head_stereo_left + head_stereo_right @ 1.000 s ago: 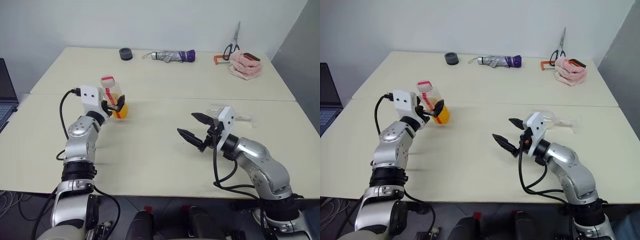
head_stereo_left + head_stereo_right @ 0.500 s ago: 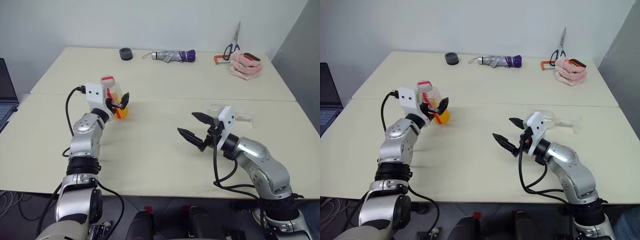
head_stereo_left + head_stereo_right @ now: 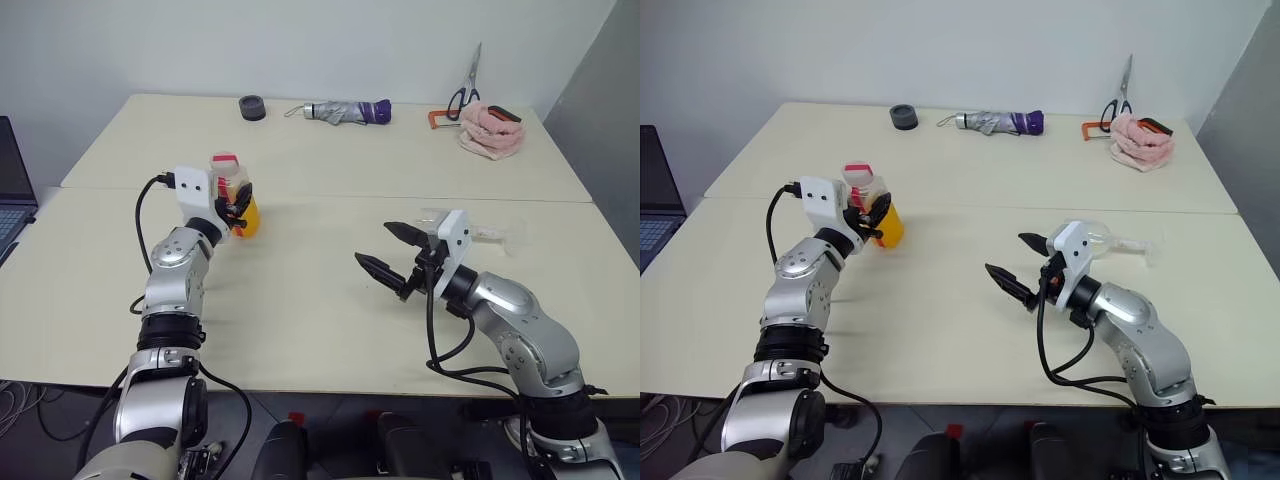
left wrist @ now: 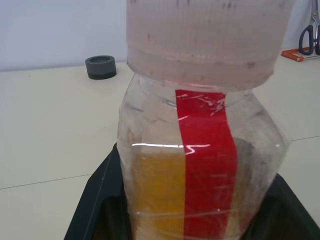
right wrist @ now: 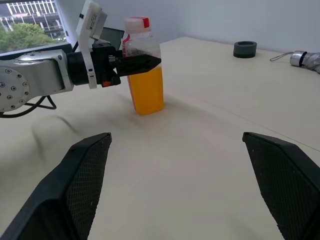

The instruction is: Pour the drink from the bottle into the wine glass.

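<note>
The bottle [image 3: 232, 178], clear with a whitish cap and red label strip, stands upright at the left of the near table. The orange drink [image 3: 248, 217] fills its lower part. My left gripper [image 3: 239, 205] is shut on the bottle's body, its black fingers [image 4: 97, 210] pressing on both sides. The wine glass [image 3: 1096, 235] lies on its side at the right, its stem pointing right, partly hidden behind my right wrist. In front of the glass my right gripper [image 3: 375, 246] hangs open over bare table with nothing between its fingers, well apart from the bottle [image 5: 145, 75].
On the far table lie a black round thing [image 3: 252, 107], a folded umbrella [image 3: 345, 111], scissors [image 3: 465, 90], an orange-handled tool [image 3: 437, 120] and a pink cloth [image 3: 490, 135]. A laptop [image 3: 10, 190] is at the left edge. Open table lies between the grippers.
My left gripper's fingers, open around the bottle before, have closed on it. The right arm and the wine glass have not moved.
</note>
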{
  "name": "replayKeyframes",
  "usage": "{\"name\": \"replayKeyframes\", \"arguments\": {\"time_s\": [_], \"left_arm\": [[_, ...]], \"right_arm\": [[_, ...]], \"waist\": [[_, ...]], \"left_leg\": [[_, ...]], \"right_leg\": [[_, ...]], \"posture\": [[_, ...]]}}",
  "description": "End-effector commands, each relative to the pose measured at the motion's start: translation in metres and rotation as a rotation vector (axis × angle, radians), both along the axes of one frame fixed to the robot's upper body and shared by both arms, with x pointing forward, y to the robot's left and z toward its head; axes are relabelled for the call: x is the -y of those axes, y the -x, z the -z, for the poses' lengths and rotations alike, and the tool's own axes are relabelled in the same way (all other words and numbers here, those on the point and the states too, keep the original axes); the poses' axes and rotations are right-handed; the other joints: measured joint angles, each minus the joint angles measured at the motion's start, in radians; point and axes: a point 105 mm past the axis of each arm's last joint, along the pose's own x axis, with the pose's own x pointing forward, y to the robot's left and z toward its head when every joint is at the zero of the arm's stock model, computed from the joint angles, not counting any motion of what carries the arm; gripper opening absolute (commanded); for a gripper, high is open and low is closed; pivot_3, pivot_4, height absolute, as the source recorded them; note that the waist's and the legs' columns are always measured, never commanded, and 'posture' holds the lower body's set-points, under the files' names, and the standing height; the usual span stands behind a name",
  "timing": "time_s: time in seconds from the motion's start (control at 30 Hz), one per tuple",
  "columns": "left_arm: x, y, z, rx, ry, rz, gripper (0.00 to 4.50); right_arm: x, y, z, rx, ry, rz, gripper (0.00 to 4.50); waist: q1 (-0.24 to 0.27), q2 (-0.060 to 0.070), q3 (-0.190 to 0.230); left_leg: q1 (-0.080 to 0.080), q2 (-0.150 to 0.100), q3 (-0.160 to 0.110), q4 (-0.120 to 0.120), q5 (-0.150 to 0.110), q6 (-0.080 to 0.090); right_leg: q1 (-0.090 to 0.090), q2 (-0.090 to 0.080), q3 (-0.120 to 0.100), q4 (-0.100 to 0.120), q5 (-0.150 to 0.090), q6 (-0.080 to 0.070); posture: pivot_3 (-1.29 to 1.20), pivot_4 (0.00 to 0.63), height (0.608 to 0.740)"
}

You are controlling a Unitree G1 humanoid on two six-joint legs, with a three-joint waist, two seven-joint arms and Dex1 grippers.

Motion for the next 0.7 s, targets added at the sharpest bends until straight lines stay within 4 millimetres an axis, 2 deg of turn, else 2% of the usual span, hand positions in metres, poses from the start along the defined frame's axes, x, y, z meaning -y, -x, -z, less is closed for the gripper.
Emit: {"name": "replayKeyframes", "arguments": {"time_s": [0.03,0.27,0.7], "left_arm": [[0.003,-0.001,-0.024,0.094,-0.005,0.003,1.93],[0.011,0.004,-0.021,0.098,-0.011,0.045,1.93],[0.065,0.036,-0.013,0.036,-0.085,0.36,1.93]], "right_arm": [[0.001,0.0,-0.015,0.065,-0.02,-0.003,4.5],[0.002,0.001,-0.017,0.076,-0.017,-0.001,4.5],[0.028,0.012,-0.021,0.076,-0.024,0.076,4.5]], "waist": [[0.0,0.0,0.0],[0.0,0.0,0.0],[0.001,0.0,0.0]], "left_leg": [[0.0,0.0,0.0,0.0,0.0,0.0],[0.0,0.0,0.0,0.0,0.0,0.0],[0.0,-0.001,0.0,0.0,0.0,0.0]], "right_leg": [[0.0,0.0,0.0,0.0,0.0,0.0],[0.0,0.0,0.0,0.0,0.0,0.0],[0.0,-0.002,0.0,0.0,0.0,0.0]], "posture": [[0.0,0.15,0.74],[0.0,0.15,0.74],[0.0,0.15,0.74]]}}
